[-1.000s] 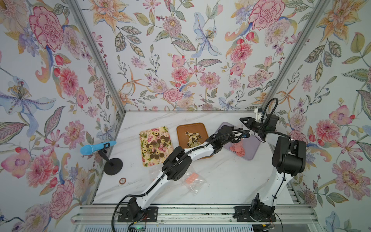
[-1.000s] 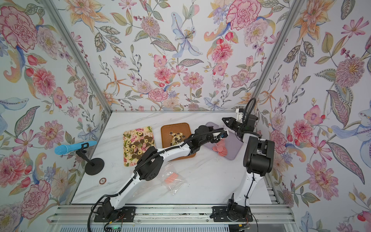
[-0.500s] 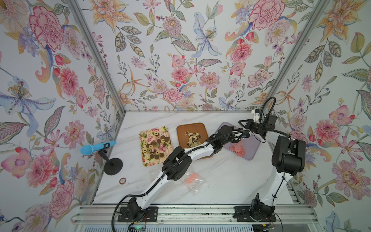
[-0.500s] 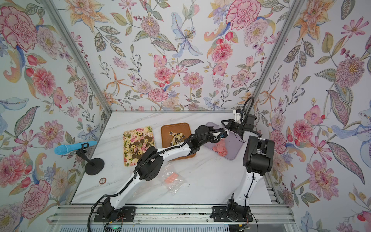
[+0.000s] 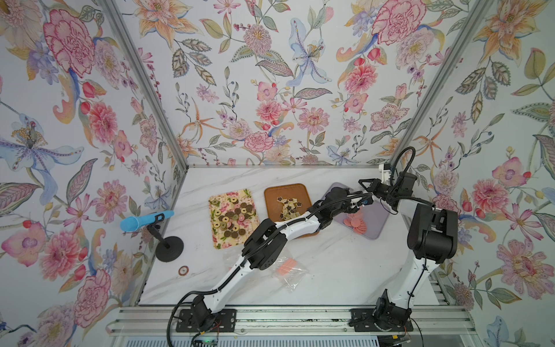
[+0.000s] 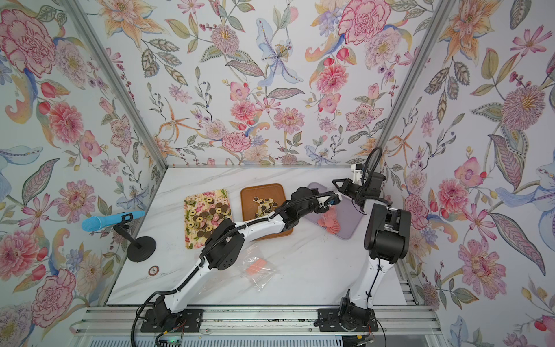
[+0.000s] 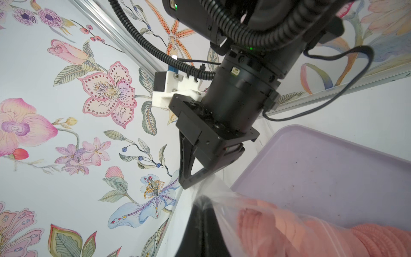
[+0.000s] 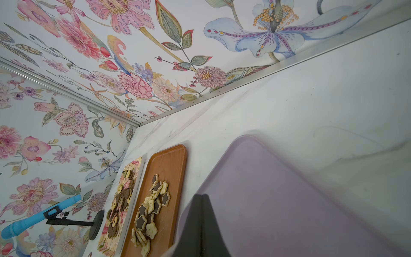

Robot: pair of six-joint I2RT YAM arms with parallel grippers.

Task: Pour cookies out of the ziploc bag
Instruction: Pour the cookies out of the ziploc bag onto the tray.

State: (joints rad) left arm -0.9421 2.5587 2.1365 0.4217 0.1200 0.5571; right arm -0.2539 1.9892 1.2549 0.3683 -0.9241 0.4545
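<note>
Left wrist view: left tool (image 7: 200, 208), right tool (image 7: 189, 184) pinch the ziploc bag (image 7: 255, 214), length running over tray (image 7: 322, 173).

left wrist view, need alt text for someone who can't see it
The right gripper, jaws closed, pinches the bunched edge of a clear ziploc bag of pink cookies in front of a lilac tray. The left gripper shows as a dark wedge partly behind the bag, with floral walls behind.

Brown tray (image 5: 274, 192): near corner hidden under left arm (image 5: 297, 225). Ziploc bag (image 7: 244, 211): cut off at view edge; pink cookies (image 7: 300, 231) inside blurred. Small round item (image 5: 183, 270): unidentifiable.
</note>
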